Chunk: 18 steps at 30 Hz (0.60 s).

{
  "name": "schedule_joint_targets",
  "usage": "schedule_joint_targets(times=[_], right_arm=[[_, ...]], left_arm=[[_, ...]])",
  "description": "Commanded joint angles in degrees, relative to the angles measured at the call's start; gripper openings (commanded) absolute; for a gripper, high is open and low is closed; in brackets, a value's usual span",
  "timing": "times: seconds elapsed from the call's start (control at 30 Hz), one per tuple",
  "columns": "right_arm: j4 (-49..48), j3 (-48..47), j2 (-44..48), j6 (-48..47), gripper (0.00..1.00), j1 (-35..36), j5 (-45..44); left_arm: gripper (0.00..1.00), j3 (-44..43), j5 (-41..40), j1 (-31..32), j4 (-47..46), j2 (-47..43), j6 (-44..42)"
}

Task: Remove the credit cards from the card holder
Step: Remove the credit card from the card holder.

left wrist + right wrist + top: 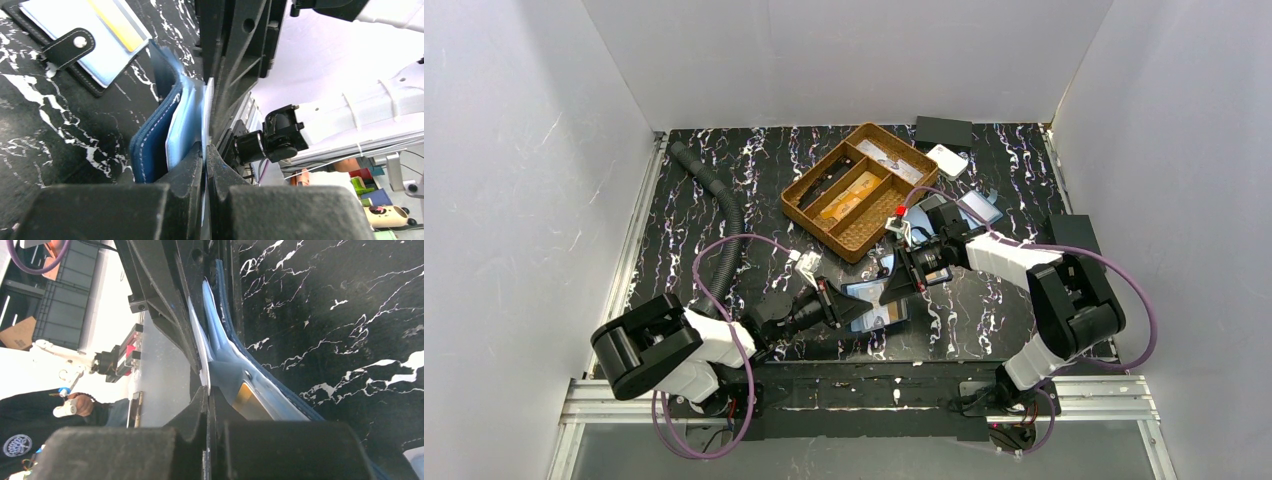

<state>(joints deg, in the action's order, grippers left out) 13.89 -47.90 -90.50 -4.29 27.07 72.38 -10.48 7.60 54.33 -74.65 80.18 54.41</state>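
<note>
The blue card holder point(879, 312) is held open in the air between my two grippers, its stitched cover point(150, 150) towards the table. My left gripper point(205, 147) point(836, 303) is shut on a thin pale leaf of the holder from the left. Facing it, my right gripper point(207, 390) point(902, 280) is shut on the same thin pale leaf; whether that leaf is a sleeve or a card seen edge-on I cannot tell. A yellow-orange credit card point(245, 394) shows in a pocket beside the right fingers.
A second open holder point(972, 208) with a black snap strap point(67, 45) and a yellow card point(120, 22) lies further back. A brown divided basket point(822, 232), a corrugated hose point(724, 210), a white device point(947, 160) and black boxes point(943, 131) lie around.
</note>
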Motion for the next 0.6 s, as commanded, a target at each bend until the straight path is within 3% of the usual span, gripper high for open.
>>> schedule_joint_targets(times=[0.0, 0.3, 0.57], right_arm=[[-1.2, -1.1, -1.1, 0.0, 0.01, 0.2, 2.3], [1.6, -1.7, -2.1, -2.8, 0.01, -0.2, -1.7], [7.5, -3.7, -4.2, -8.8, 0.01, -0.2, -6.7]], left_arm=[[0.0, -0.8, -2.3, -0.1, -4.0, -0.1, 0.1], [0.15, 2.9, -2.5, -1.5, -3.9, -2.7, 2.2], [0.04, 5.5, -3.7, -2.2, -3.8, -2.7, 2.7]])
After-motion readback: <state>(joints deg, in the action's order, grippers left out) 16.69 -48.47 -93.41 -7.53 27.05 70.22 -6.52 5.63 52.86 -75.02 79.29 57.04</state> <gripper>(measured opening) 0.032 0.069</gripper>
